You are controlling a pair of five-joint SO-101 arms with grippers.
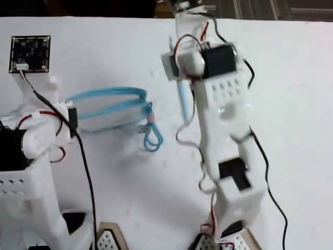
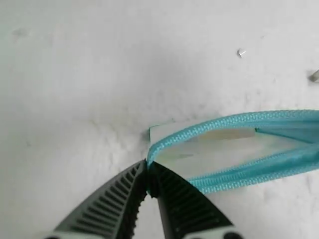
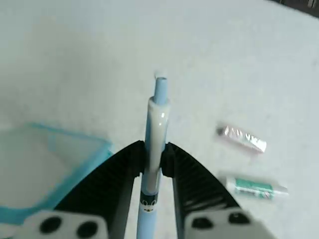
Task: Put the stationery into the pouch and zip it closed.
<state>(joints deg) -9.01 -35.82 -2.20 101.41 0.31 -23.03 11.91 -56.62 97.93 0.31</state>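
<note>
Currently, right pincer [image 3: 153, 146] clamped on pale blue pen [image 3: 158, 114], left pincer [image 2: 148, 167] pinching clear, teal-zippered pouch [image 2: 234, 121] corner.

The high camera hangs over the white table [image 1: 291, 78] and looks steeply down, far enough off to take in both arms. The left wrist camera sits just behind the left claw [image 2: 147, 172], looking along its fingers from very near the table, with the pouch [image 2: 219, 149] right at the fingertips. The right wrist camera looks down past the right claw [image 3: 153, 147] and its pen [image 3: 159, 109] from higher up, the pouch's corner off to one side. All three views share the pouch.
</note>
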